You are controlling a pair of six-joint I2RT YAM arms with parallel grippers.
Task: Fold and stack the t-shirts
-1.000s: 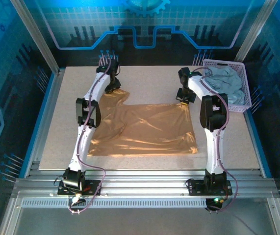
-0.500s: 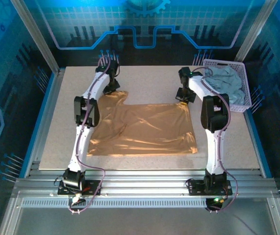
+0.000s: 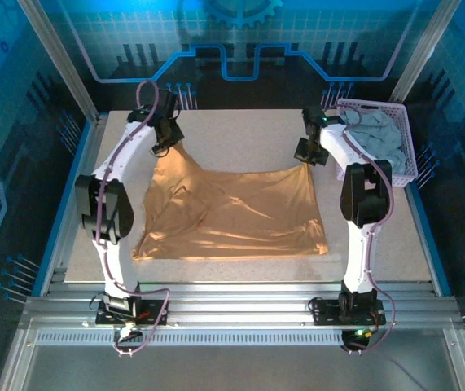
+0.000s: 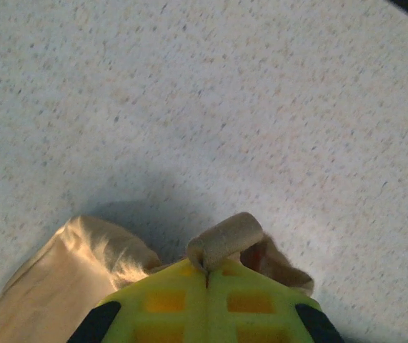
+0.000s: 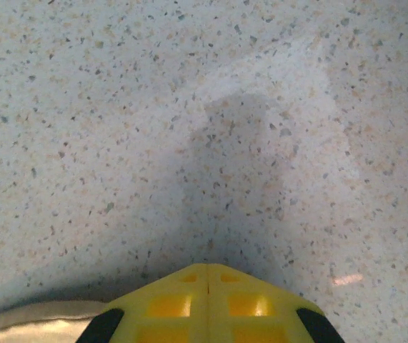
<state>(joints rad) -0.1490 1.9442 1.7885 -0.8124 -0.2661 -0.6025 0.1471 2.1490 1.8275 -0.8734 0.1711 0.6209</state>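
Since one second ago the left arm has swung outward to the left, and the far left corner of the tan t-shirt (image 3: 232, 216) has risen from the table (image 3: 248, 126) into a peak. The left gripper (image 3: 167, 143) stands at the far left of the table. In the left wrist view its yellow jaws are pressed together, and a small roll of tan cloth (image 4: 225, 239) sticks out between the tips, so this claw (image 4: 207, 271) holds the shirt's corner. The shirt lies in the middle of the table, its near edge flat and its far edge hanging between the two claws. The right gripper (image 3: 307, 155) is at the far right corner of the shirt; its jaws (image 5: 209, 275) are closed, and the cloth (image 5: 32, 330) comes up under them, so it seems pinched. Further right, the lavender basket (image 3: 410, 159) stands at the table's far right corner, with a grey-blue t-shirt (image 3: 379, 137) crumpled inside.
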